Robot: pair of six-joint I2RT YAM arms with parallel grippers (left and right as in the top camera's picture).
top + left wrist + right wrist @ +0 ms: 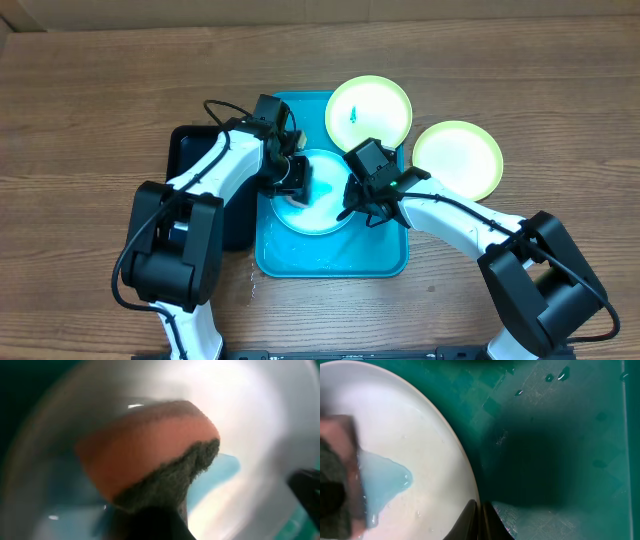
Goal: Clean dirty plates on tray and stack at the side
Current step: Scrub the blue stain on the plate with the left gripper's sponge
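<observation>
A light blue plate (322,208) lies in the turquoise tray (335,255). My left gripper (293,186) is shut on an orange sponge with a dark scouring side (150,450) and presses it on the plate's wet centre (260,420). My right gripper (353,203) is shut on the plate's right rim (470,485), its fingers (481,520) pinching the edge over the tray floor (560,435). The sponge also shows at the left edge of the right wrist view (337,475), beside a bluish puddle. One lime-green plate (368,108) overlaps the tray's far right corner. Another (457,158) lies on the table to the right.
A smaller black tray (195,160) sits left of the turquoise tray, under my left arm. Water drops lie on the tray floor (555,376). The wooden table (90,120) surrounds everything.
</observation>
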